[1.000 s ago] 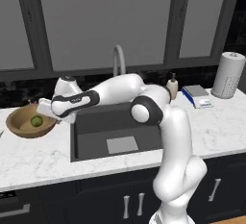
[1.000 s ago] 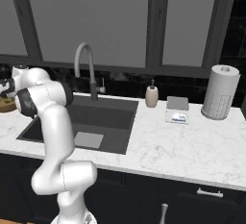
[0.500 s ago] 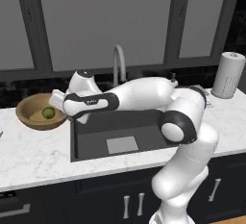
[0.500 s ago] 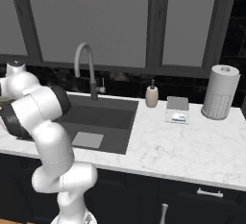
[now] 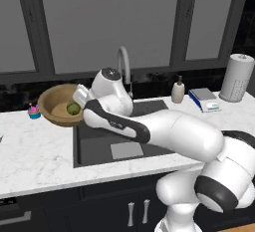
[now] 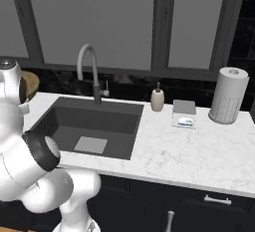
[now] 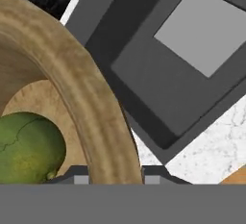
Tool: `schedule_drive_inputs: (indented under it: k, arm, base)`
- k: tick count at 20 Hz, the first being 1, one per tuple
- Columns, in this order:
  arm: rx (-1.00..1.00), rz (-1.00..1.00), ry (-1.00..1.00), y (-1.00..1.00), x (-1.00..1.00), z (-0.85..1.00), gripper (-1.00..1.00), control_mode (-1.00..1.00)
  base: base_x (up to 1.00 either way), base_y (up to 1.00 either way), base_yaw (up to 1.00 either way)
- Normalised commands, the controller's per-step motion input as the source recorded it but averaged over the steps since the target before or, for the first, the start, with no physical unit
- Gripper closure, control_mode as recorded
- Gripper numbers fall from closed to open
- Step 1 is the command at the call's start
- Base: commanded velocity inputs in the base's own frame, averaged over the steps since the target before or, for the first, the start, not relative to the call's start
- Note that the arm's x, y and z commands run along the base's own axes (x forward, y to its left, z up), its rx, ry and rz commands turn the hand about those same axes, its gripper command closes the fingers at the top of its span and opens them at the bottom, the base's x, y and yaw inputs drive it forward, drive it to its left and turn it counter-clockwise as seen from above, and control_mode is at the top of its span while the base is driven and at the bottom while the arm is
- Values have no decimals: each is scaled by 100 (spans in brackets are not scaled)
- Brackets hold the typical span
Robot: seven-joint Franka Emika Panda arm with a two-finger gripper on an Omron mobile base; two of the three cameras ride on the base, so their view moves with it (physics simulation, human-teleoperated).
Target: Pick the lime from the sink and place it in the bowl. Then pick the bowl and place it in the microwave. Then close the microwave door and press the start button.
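The lime (image 7: pixel 29 148) is already lying in the wooden bowl (image 5: pixel 56 99), whose rim is being clamped by the end effector (image 7: pixel 115 177); microwave placement, door closing and start press are remaining.

The bowl (image 5: pixel 56 107) is flanked by a cupcake (image 5: pixel 34 110) and the sink (image 5: pixel 99 141), with the faucet (image 5: pixel 123 66) standing just behind.

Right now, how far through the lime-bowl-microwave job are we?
Done: the lime sits inside the bowl, not in the sink. In hand: the claw straddles the bowl's rim, one finger inside and one outside, and the bowl is tilted and appears lifted. Left: carrying it to the microwave, closing the door, pressing start.
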Motion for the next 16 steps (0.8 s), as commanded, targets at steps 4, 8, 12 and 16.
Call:
schedule_drive_inputs:
  k: [4, 8, 12, 16]
  arm:
    - [0, -30, 0, -65, -47, 77, 100, -100]
    - [6, -23, 0, -79, -57, 78, 100, -100]
    - [10, -19, 0, -87, -72, 74, 100, -100]
    - [4, -21, 1, -81, -58, 65, 100, -100]
  base:
    - [0, 0, 0]
    - [0, 0, 0]
    - [0, 0, 0]
    - [0, 0, 0]
